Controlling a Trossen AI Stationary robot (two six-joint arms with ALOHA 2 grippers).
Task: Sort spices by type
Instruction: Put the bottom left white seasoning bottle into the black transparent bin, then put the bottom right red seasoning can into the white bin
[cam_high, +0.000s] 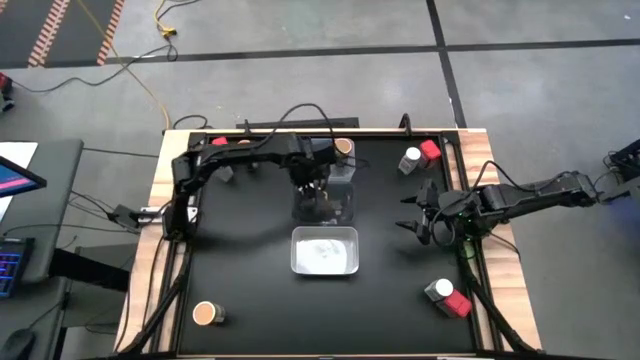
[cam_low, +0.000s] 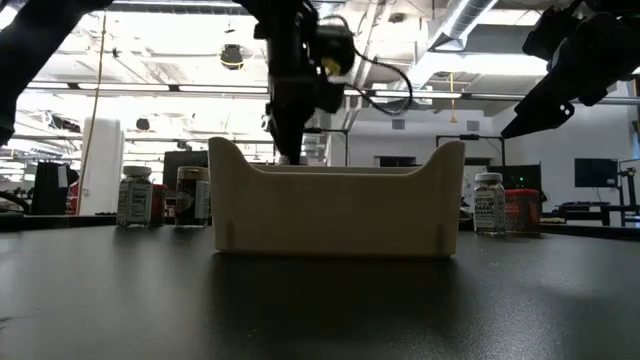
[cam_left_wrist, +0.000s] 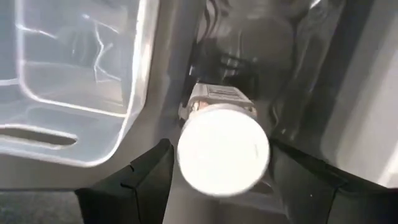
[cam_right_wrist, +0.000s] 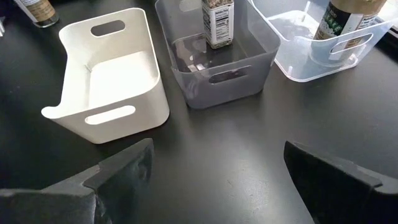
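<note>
Left claw (cam_left_wrist: 217, 180) grips white-top jar (cam_left_wrist: 222, 146) upright (over middle bin (cam_right_wrist: 249, 74)).

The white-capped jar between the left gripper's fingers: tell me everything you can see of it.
The white-capped jar is small, with a round, flat white top and a printed label on its side. It sits between the left gripper's two dark fingers, cap toward the wrist camera. From the right wrist view it hangs upright inside the grey translucent bin, the middle of three. Whether its base touches the bin floor cannot be told.
</note>
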